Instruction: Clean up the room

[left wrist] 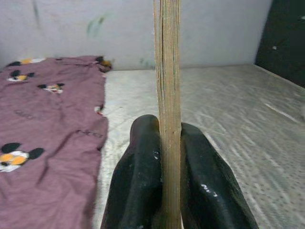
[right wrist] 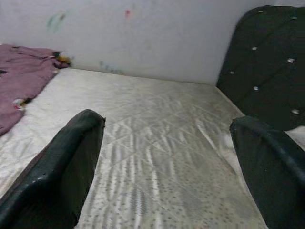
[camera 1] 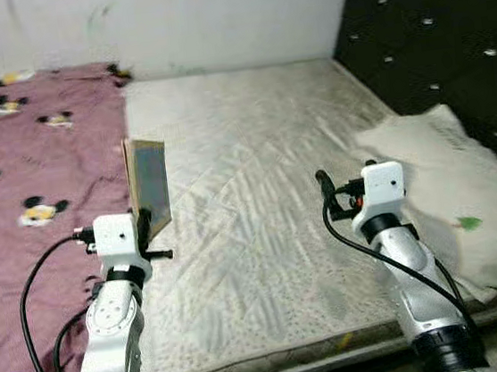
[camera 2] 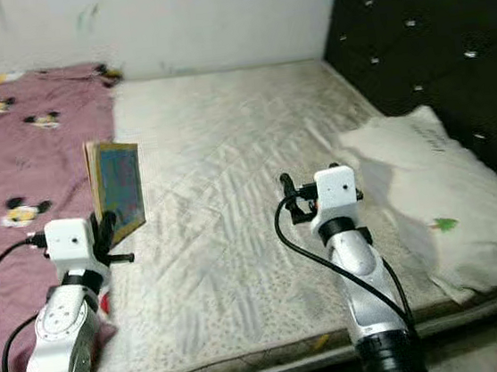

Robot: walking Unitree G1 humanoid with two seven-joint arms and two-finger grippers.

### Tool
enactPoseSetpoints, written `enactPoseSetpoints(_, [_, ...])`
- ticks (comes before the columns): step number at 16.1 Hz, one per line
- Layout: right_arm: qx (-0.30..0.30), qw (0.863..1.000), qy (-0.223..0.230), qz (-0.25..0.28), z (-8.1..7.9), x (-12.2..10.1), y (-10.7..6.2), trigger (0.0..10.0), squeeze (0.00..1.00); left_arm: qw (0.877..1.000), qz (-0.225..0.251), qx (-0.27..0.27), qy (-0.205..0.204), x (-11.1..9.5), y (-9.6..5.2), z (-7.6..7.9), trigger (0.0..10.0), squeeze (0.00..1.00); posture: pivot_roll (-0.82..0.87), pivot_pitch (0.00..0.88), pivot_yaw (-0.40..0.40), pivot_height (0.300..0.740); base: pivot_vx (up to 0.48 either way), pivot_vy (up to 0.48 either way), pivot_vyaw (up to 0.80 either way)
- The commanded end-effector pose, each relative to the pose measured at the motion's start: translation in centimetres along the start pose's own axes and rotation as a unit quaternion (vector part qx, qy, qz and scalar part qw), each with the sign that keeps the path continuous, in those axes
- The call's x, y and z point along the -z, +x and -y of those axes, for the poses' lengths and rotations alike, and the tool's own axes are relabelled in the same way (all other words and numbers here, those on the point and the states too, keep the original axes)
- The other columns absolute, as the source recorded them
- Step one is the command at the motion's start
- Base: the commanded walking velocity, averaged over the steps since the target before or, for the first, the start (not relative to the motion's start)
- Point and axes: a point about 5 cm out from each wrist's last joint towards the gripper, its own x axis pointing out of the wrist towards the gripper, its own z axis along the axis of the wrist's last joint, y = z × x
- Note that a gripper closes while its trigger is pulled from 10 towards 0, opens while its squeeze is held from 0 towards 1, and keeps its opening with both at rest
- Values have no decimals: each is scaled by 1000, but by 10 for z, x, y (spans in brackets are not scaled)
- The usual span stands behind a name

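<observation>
Left gripper point(left wrist: 164, 191) is clamped tight on the bottom edge of a thin tan-edged book with a blue-green cover point(camera 1: 149, 181), held upright above the seam where the maroon cartoon-mouse bedsheet point(camera 1: 23, 176) meets the bare quilted off-white mattress point(camera 1: 258, 194). Right gripper point(right wrist: 167, 167) hovers mid-mattress, fingers spread wide, holding nothing. Judging by this: book picked up but not yet put away; cream pillow point(camera 1: 456, 198) sits at the mattress's right edge by the black tufted headboard point(camera 1: 446, 29), white scuffed wall point(camera 1: 212, 20) behind.
</observation>
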Motion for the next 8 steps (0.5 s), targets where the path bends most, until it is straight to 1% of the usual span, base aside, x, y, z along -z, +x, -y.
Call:
enactPoseSetpoints(1, [2, 1000, -3, 9, 2, -5, 4, 10000, 0, 1000, 24, 5, 1, -11, 6, 3, 10000, 0, -52, 0, -18, 740, 0, -244, -644])
enactPoseSetpoints(7, [3, 1000, 1, 10, 0, -5, 5, 10000, 0, 1000, 24, 7, 3, -12, 8, 3, 10000, 0, -50, 0, -17, 740, 0, -269, -552])
enactPoseSetpoints(8, [2, 1000, 2, 10, -1, -5, 5, 10000, 0, 1000, 24, 8, 3, -12, 8, 3, 10000, 0, -49, 0, -15, 740, 0, 0, -500])
